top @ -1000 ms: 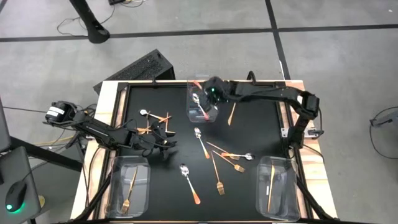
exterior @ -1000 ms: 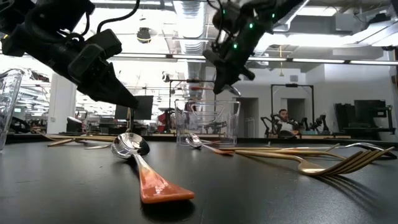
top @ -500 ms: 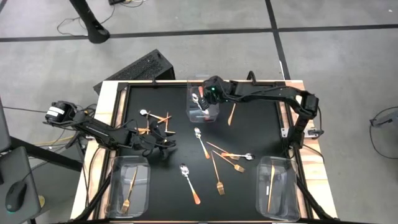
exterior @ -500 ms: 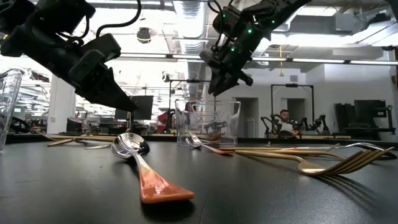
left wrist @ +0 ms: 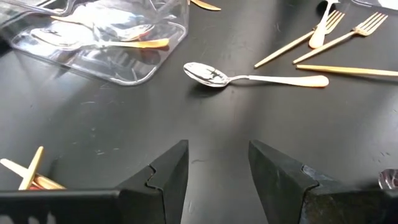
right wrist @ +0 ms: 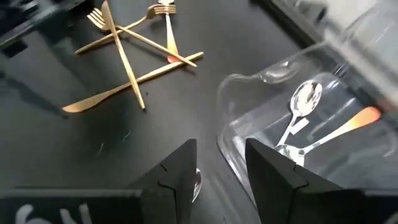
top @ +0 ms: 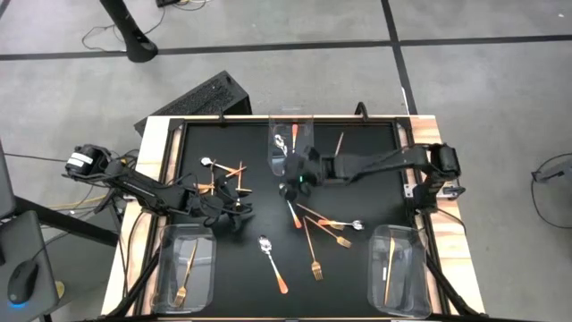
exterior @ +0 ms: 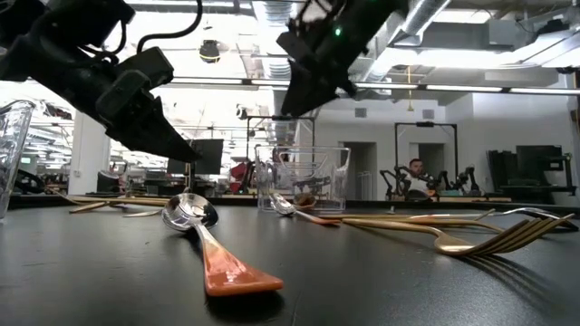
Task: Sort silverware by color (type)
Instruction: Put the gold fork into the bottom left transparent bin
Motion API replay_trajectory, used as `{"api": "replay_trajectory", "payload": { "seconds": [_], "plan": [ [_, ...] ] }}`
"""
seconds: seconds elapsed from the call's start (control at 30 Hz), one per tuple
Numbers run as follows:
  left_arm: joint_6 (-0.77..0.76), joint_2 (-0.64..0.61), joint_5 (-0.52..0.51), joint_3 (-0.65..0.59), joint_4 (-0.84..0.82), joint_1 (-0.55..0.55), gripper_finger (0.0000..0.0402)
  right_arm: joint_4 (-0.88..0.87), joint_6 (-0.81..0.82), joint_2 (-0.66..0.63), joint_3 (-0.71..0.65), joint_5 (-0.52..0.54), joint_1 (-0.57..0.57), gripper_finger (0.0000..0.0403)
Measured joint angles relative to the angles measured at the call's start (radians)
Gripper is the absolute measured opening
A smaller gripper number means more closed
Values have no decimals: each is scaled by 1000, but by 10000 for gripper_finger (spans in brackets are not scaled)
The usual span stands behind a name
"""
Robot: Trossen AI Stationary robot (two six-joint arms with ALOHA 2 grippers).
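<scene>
Jaws spread and empty, right gripper [top: 288,188] has left the far bin [top: 291,143], spoon [right wrist: 348,124] deposited; left gripper [top: 234,215] spread, waiting.

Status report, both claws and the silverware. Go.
Right claw open, empty, over a loose spoon beside the back bin. Left claw open, empty, hovering near the crossed utensils. Spoons, forks, knives scattered mid-table. Nothing in the way.

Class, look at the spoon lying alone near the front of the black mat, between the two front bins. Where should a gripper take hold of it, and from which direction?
Grip the spoon on its slim orange handle, about mid-length, coming straight down from above with the fingers across the handle. It lies flat on the mat, bowl toward the back, with bare mat on both sides of the handle; the rounded bowl would likely slip.
</scene>
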Motion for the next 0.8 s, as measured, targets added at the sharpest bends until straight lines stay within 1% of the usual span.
{"api": "replay_trajectory", "payload": {
  "seconds": [0.07, 0.2, 0.27, 0.37, 0.43, 0.53, 0.6, 0.7, 0.8],
  "plan": [
    [1, 0, -10, 0, -1, 0, 155, 1, -1, 0, 0, 62, 49, 148],
    [1, -18, -53, 5, -15, 27, 155, -7, 9, 0, 0, 105, 113, 141],
    [0, -51, -20, 37, -65, 72, 155, -15, 17, 0, 0, 120, 128, 139],
    [0, -104, 74, 115, -239, 160, 155, -43, 20, 0, 0, 140, 141, 139],
    [0, -128, 93, 166, -392, 211, 155, -81, 34, 0, 0, 153, 145, 139],
    [0, -153, 95, 235, -603, 267, 155, -154, 71, -1, -4, 162, 144, 139],
    [-1, -165, 103, 263, -730, 284, 155, -150, 94, -2, -36, 166, 142, 139],
    [-49, -191, 138, 288, -895, 278, 155, -132, 145, -18, -114, 164, 147, 139],
    [-113, -236, 191, 290, -1007, 243, 155, -16, 198, -46, -215, 162, 156, 139]
  ]
}}
